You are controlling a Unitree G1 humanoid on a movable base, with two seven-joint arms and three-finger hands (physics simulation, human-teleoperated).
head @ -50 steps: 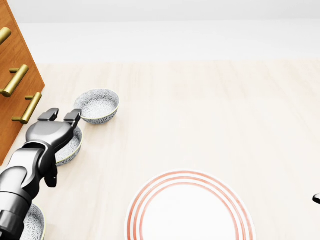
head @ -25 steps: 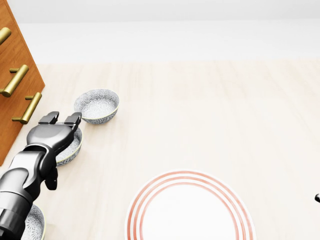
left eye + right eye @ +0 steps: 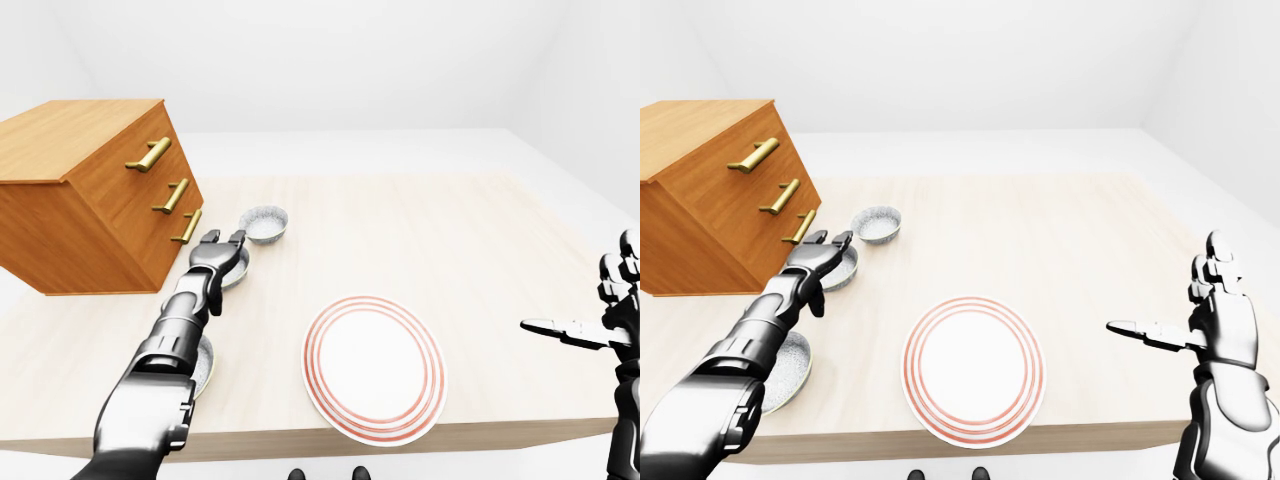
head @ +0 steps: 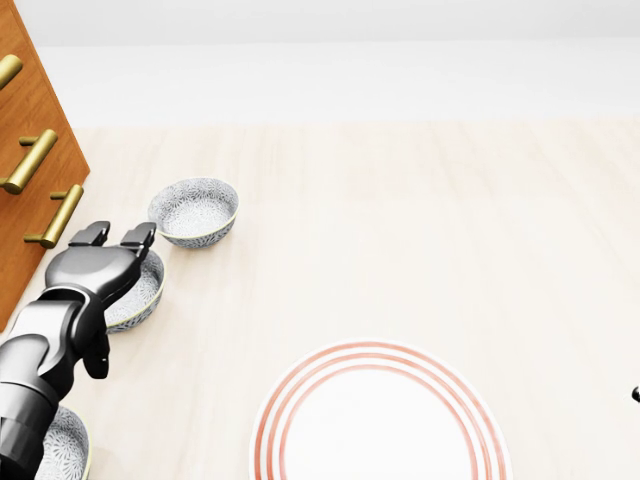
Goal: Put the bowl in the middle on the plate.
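Middle bowl [image 4: 143, 293], grey-patterned, sits upright, half hidden under my left hand [image 4: 95, 265]; the white red-ringed plate [image 4: 380, 420] lies flat, well apart.

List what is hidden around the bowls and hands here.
Middle bowl: head view, the left hand covers its left part; contact by fingers cannot be told.
Near bowl: head view, cut by the bottom edge and hidden behind the arm.
Right hand: almost wholly beyond the head view's right edge.
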